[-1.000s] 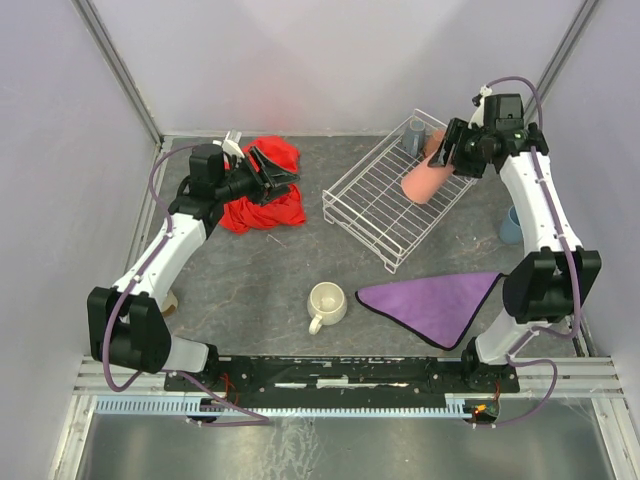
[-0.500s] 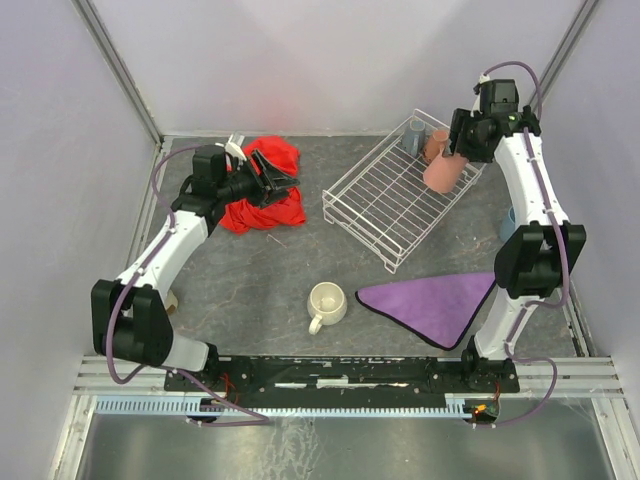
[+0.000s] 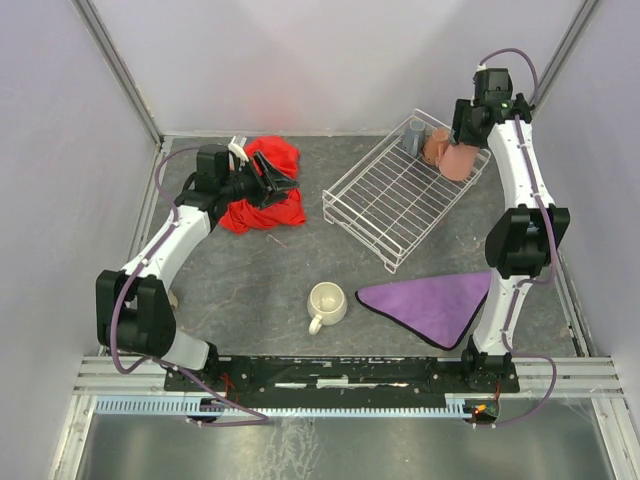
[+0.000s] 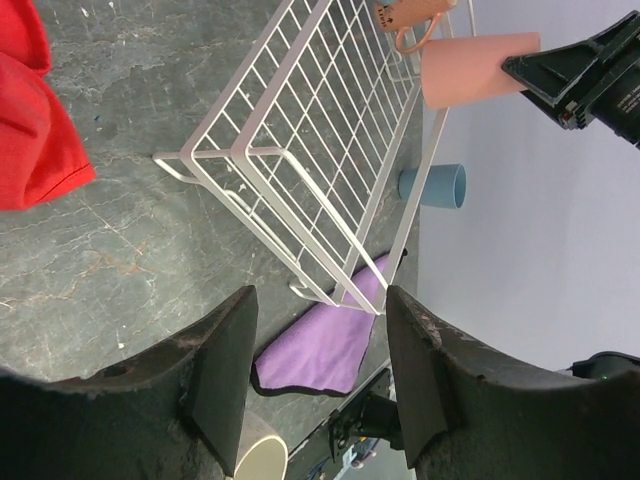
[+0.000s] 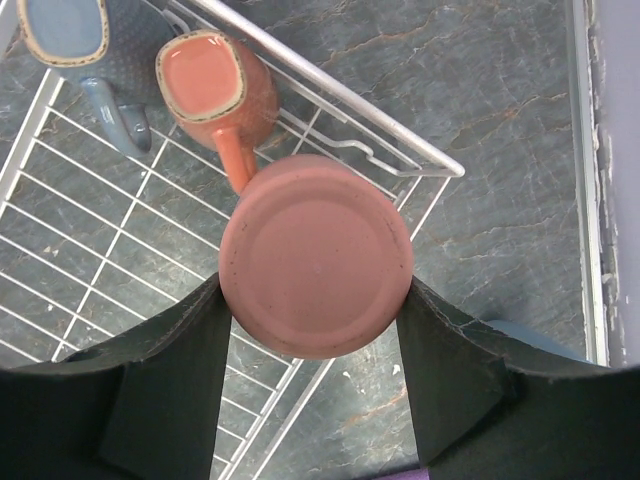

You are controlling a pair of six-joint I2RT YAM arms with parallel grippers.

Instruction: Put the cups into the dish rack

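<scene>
Top external: right hand [image 3: 462, 138], clenched on one salmon-pink tumbler [image 3: 458, 160], has swung to the white wire dish rack's [image 3: 380, 205] far corner, beside one grey-blue mug [image 5: 70, 35] and one orange mug [image 5: 215, 85] inside; one cream mug [image 3: 326, 301] outside; left hand [image 3: 278, 180] released

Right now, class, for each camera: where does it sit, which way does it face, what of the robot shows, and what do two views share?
Top external: above and behind the bases, looking down; left arm and right arm show, with the dish rack.
Left wrist: on the left arm, facing across the rack; the open left gripper frames the bottom.
Right wrist: looking down on the salmon-pink tumbler held in the right gripper.
Shared: both wrist views show tumbler and rack.
</scene>
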